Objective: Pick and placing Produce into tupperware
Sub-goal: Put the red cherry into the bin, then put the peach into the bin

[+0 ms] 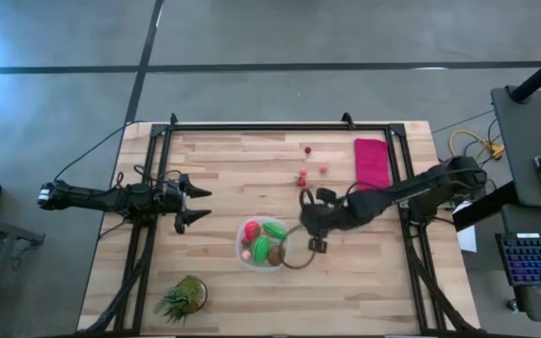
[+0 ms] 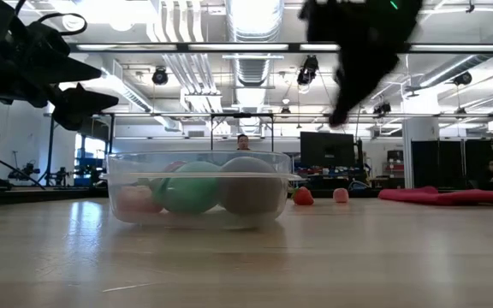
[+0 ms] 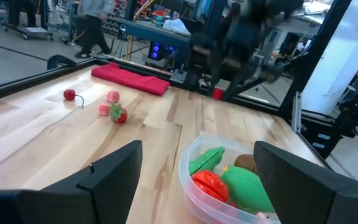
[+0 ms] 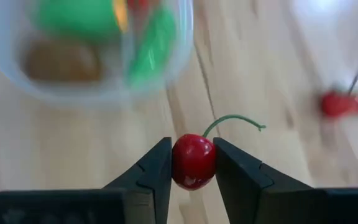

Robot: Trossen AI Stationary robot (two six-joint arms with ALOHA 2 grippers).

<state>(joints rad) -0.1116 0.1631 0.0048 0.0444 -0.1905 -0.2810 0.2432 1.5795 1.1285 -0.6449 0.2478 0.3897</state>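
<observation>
Right gripper (image 4: 192, 163) is gripping a cherry (image 4: 193, 160) at the tub's (image 1: 242, 255) three o'clock; next, carrying it over and releasing. Left gripper (image 1: 193, 206) is waiting, spread.

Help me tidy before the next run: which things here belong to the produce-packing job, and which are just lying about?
Job:
tupperware, holding tomato, green pieces, brown piece
cherry, gripped in the right hand
loose berries on the table

Lying about:
red cloth
spiky plant
left hand, open, waiting
</observation>
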